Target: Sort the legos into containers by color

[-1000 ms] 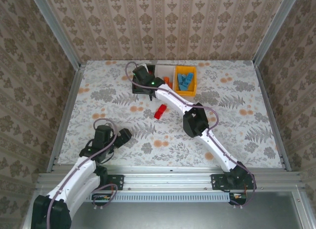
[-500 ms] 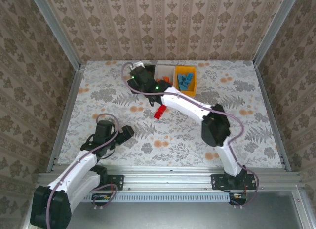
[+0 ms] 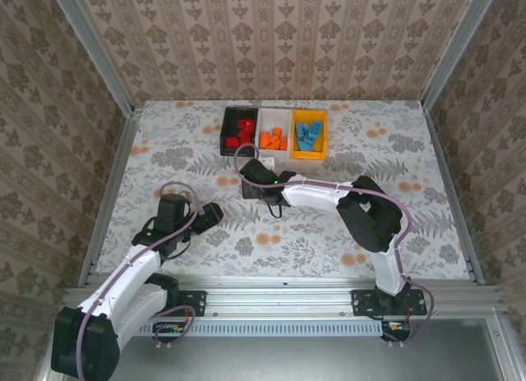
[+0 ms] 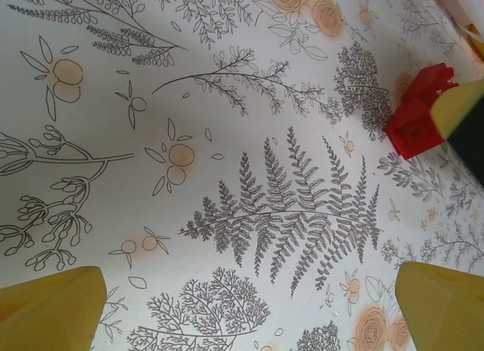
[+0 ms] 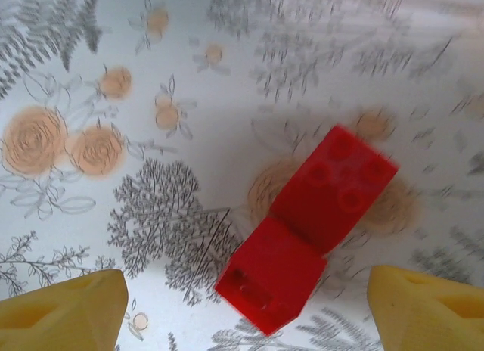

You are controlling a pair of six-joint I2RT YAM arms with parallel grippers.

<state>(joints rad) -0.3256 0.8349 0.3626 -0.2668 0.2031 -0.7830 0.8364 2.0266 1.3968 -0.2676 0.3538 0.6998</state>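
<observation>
A red lego lies on the flowered table, two bricks joined end to end. My right gripper hovers over it, open, one yellow finger on each side and not touching it. In the top view this gripper sits at mid-table and covers the brick. My left gripper is open and empty over bare cloth; its own view shows the same red lego at the right edge. At the back stand the containers: black with red legos, white with orange ones, orange-yellow with blue ones.
The three bins stand side by side near the back wall. Metal rails line the table's left and right edges. Patterned walls close in the back and sides.
My right arm has swung back from the black bin to mid-table and come down over the red lego, its jaws widening. The left gripper has shifted slightly.
</observation>
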